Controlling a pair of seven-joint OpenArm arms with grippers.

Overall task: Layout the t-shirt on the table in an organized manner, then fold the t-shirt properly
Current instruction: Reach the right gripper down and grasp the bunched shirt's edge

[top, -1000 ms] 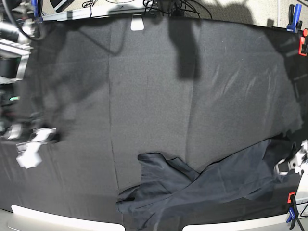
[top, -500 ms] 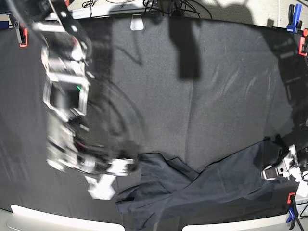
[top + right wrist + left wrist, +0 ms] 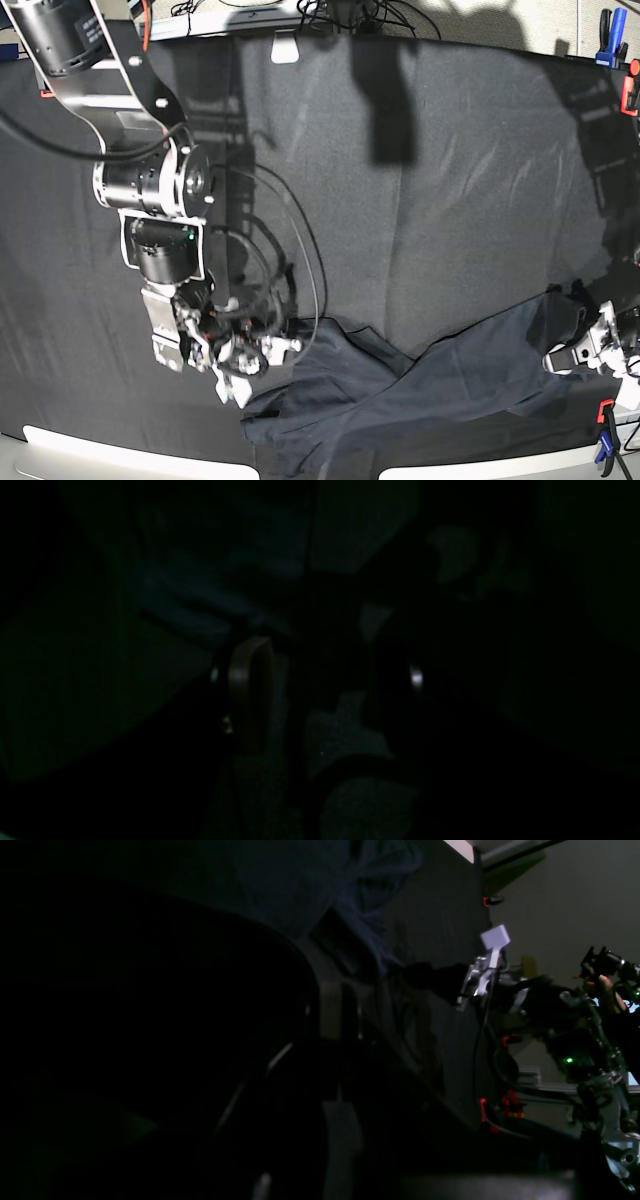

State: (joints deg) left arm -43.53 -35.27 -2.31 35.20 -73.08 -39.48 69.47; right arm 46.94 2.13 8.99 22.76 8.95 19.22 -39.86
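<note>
a dark charcoal-grey short-sleeved t-shirt [image 3: 420,390] lies crumpled along the near edge of the table [image 3: 450,200], a wide flat surface of creased black cloth, in the base view. the garment stretches in a rumpled band from near the lower middle of the cloth out toward the right side, with folds bunched at its left end. the right gripper [image 3: 250,368], at the end of a black and silver arm reaching down from the upper left of the base view, sits at the shirt's left edge with its fingers spread wide; whether they touch the fabric cannot be told. the right wrist view is almost black, showing only two dim finger shapes [image 3: 250,690] standing apart over dark cloth. the left gripper [image 3: 578,352], at the right side of the base view, is at the shirt's right end; its fingers are closed tight, and the grey fabric runs up to them, though the pictures do not make clear whether cloth is pinched between them. the left wrist view is very dark, with bunched bluish-grey fabric [image 3: 350,885] at the top and the other arm's pale fingertip [image 3: 495,937] beyond. an orange and blue clamp [image 3: 606,425] grips the cloth's near right corner, and another blue clamp [image 3: 610,35] stands at the far right corner.
</note>
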